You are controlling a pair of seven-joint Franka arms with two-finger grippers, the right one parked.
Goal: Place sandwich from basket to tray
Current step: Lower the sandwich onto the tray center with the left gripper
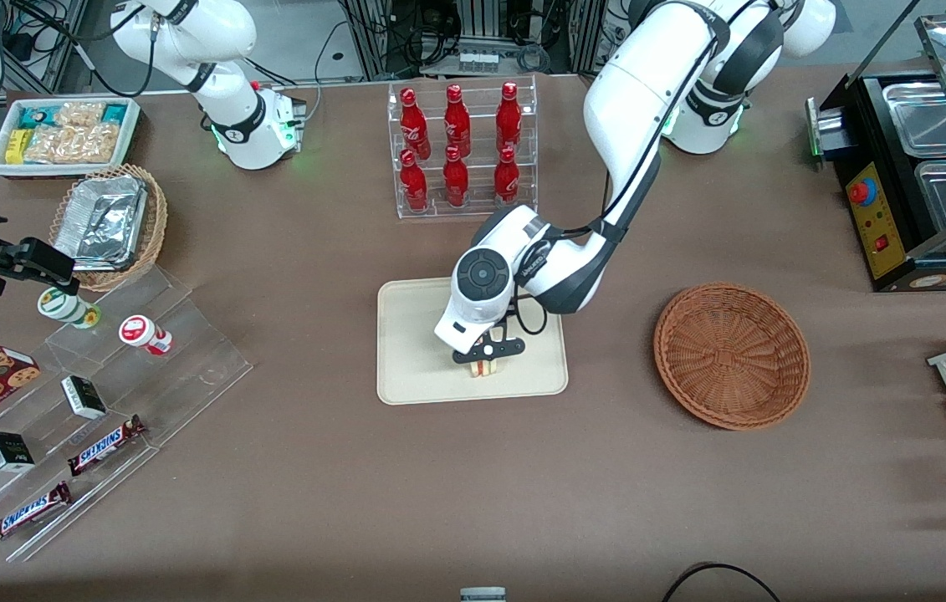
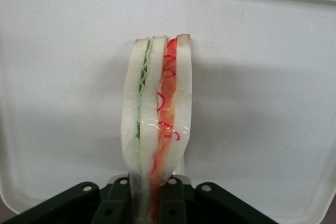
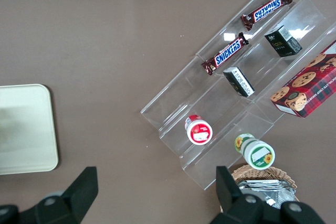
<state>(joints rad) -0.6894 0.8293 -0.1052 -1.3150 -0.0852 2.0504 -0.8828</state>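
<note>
Brown desk [image 1: 473,502] (cloth-covered) carries the tray [image 1: 414,351]; there the pincer [image 1: 487,358] clamps the sandwich [image 1: 485,369], the basket [image 1: 732,355] nearby.

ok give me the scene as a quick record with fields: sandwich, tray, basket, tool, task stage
sandwich: wedge with green and red filling, standing on edge over the tray, clamped between the tool's fingers
tray: cream tray, nearer the front camera than the rack of red bottles
basket: reddish-brown wicker basket, nothing in it, beside the tray toward the working arm's end
tool: left arm's tool low over the tray, shut on the sandwich
task stage: sandwich out of the basket and at the tray, not yet released
</note>
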